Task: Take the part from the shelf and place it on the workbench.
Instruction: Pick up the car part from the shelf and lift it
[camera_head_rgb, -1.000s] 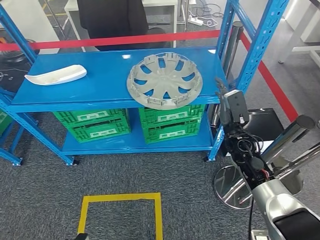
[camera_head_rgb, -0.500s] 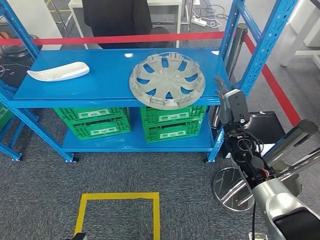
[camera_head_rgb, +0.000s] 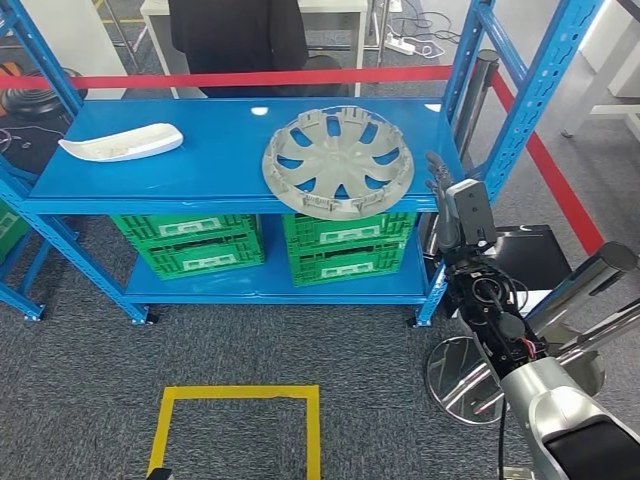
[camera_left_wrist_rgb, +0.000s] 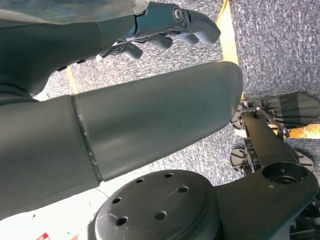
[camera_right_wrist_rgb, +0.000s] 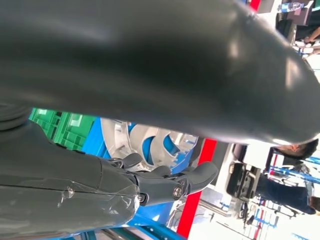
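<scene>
So the hubcap (camera_head_rgb: 338, 163) is lying flat on the top level of the blue shelf (camera_head_rgb: 189, 160), over toward the right end with its front edge poking a bit past the lip, right above one of the green crates (camera_head_rgb: 349, 248) on the lower level. My right hand (camera_head_rgb: 444, 205) is up just off the shelf's right front corner, near the hubcap's rim but not touching it, fingers stretched out straight with nothing in them. My left hand (camera_left_wrist_rgb: 166, 30) hangs down over the grey carpet with its fingers loosely apart and empty, and there's a long white part (camera_head_rgb: 121, 143) way over at the left end of the shelf.
</scene>
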